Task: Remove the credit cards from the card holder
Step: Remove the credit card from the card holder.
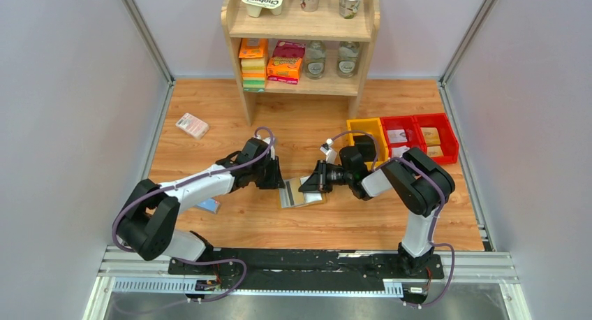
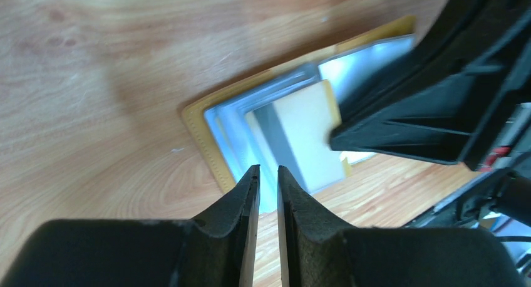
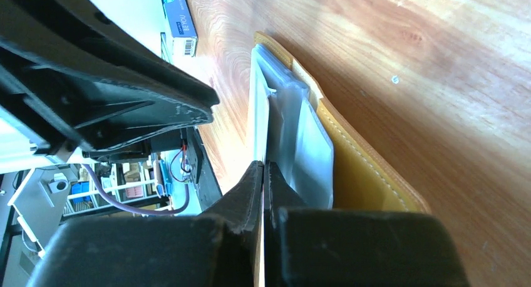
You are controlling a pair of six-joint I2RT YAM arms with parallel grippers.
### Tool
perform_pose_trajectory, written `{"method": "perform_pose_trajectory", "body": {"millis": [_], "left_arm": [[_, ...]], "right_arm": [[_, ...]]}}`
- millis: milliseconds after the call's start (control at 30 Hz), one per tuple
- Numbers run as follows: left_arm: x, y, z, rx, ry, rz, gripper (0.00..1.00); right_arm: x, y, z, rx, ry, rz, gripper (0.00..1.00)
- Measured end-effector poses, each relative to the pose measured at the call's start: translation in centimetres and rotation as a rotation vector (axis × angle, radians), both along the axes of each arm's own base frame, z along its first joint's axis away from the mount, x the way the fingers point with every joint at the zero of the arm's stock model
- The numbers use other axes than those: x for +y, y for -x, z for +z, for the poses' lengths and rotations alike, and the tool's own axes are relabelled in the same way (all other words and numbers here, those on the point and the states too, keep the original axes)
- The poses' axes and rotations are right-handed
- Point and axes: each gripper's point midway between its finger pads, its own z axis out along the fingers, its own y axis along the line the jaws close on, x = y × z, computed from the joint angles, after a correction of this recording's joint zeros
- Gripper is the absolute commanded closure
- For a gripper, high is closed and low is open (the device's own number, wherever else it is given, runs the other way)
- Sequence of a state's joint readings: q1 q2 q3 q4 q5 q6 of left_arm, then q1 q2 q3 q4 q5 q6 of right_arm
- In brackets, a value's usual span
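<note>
So the wooden bench (image 1: 307, 117) has a shelf (image 1: 300, 35) at the middle of its far edge. The top tier has a multipack of pots and two lidded cups. The lower tier has stacked orange, yellow and green boxes, a couple of snack packs and two glass jars.

Toward the right edge there's a row of three bins. The yellow bin (image 1: 368, 122) is mostly in view behind the right arm, with a black thing in it. The middle red bin (image 1: 396, 120) has pale packets and the end red bin (image 1: 450, 142) has tan ones.

The card holder (image 1: 307, 200) lies open about mid-bench, a bit toward the near edge, grey-blue sleeves facing up. A cream credit card (image 2: 300, 136) with a dark stripe lies over the sleeves.

The right end effector (image 3: 263, 168) is pinched tight on that card's thin edge. The left end effector (image 2: 268, 177) hangs just over the holder's left side, fingers a sliver apart with nothing between them.

A pink-white packet (image 1: 192, 125) sits toward the far left corner, and a blue bar (image 1: 208, 206) peeks out under the left arm.
</note>
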State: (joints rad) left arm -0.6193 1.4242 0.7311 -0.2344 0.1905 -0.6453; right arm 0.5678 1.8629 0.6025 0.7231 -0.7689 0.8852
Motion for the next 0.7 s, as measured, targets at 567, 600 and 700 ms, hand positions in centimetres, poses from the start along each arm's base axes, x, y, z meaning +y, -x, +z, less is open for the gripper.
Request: {"method": "perform_pose_trajectory", "body": {"millis": [567,600,700], "left_arm": [[-0.6,0.1,-2.0,0.054,0.001,-0.011,0.97],[-0.7,0.1,-2.0,0.054,0.001,-0.011,0.96],[-0.7,0.1,-2.0,0.055,0.001,-0.011,0.97]], "right_arm": [[0.1,-0.1,0.0,0.027,0.0,-0.016,0.87],[0.1,0.0,0.0,0.027,0.0,-0.014,0.85],[0.5,0.0,0.2,0.024,-0.002,-0.005,0.8]]}}
